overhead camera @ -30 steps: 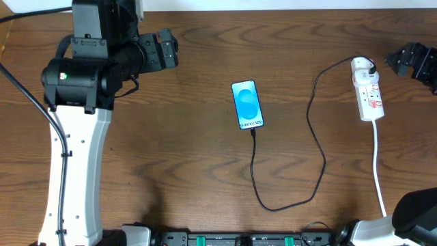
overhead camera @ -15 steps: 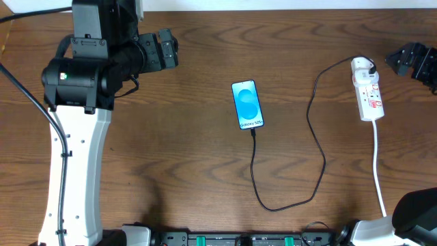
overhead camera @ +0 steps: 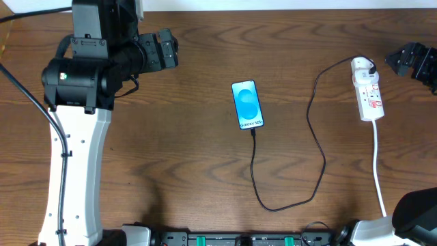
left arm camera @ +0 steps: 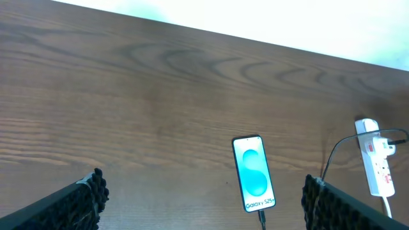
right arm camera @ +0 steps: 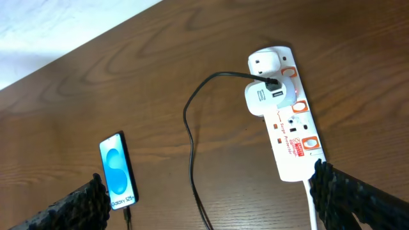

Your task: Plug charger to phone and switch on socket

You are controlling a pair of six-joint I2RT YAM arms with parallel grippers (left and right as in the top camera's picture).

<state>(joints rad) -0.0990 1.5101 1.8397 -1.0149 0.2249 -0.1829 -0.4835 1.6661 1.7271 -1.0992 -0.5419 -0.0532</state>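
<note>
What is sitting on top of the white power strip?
A white adapter stands on the power strip, with the black cable running from it. The outlet beneath the adapter is covered; red markings show farther along.

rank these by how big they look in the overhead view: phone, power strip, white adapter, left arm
1. left arm, by far, though it stands nearer the camera
2. phone and power strip, about alike: strip longer, phone wider
3. white adapter, smallest

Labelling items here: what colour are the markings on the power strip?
Red-orange on the white power strip; clearest in the right wrist view.
</note>
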